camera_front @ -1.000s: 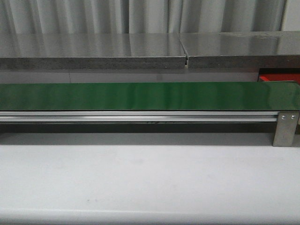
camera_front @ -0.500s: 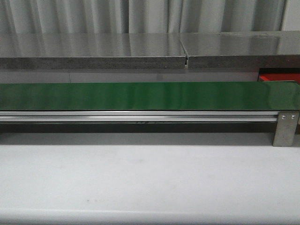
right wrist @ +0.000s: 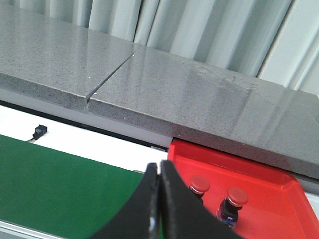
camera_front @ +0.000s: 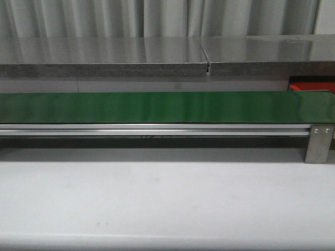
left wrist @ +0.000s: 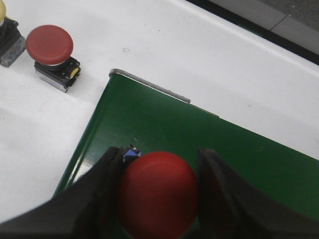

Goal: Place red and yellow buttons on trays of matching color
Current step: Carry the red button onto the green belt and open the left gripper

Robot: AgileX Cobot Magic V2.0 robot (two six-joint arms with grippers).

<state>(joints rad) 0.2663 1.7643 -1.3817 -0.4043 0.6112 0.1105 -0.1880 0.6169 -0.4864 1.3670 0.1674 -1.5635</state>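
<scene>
In the left wrist view my left gripper (left wrist: 160,158) is shut on a glossy red button (left wrist: 158,196), one black finger on each side of its cap, above a corner of the green belt (left wrist: 224,149). A second red button (left wrist: 50,46) stands on the white table beside the belt, and a yellow button (left wrist: 2,10) shows only as a sliver at the frame's edge. My right gripper (right wrist: 160,172) is shut and empty over the belt's end, next to the red tray (right wrist: 271,172), which holds two red buttons (right wrist: 200,184) (right wrist: 237,197). No yellow tray is in view.
The front view shows the long green belt (camera_front: 157,107) on its aluminium rail, a corner of the red tray (camera_front: 311,85) behind its right end, a grey stone ledge (camera_front: 104,68) behind and the white table (camera_front: 157,198) in front. Neither arm appears there.
A faint mark under the belt rail has slid left. Nothing else differs in the front view.
</scene>
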